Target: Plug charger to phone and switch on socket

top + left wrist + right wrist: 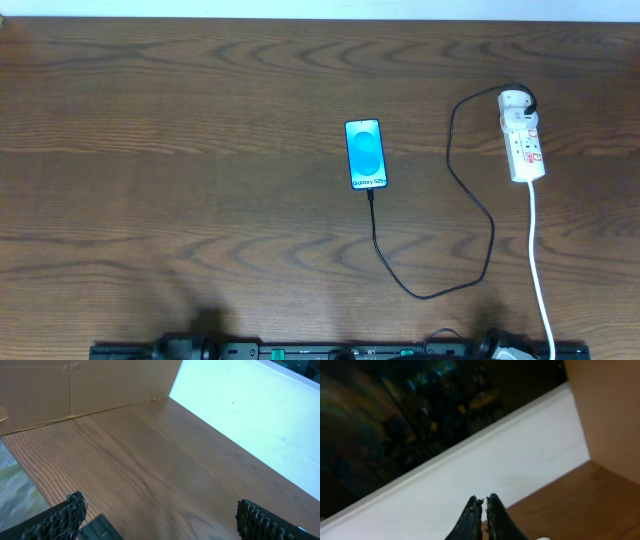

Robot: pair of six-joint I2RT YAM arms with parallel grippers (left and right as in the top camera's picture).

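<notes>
The phone [365, 154] lies flat near the middle of the table, blue screen up. The thin black charger cable [470, 190] runs from the phone's near end, loops toward the front, then up to its white plug head [515, 101] seated in the far end of the white socket strip [524, 140] at the right. Neither gripper shows in the overhead view. My left gripper [157, 515] is open and empty over bare wood. My right gripper [485, 502] is shut with nothing between its fingers, pointing at the white wall.
The strip's white lead [538, 270] runs to the front edge at the right. The arm bases [330, 351] line the front edge. A cardboard wall [75, 385] and a white wall [250, 415] bound the table's far sides.
</notes>
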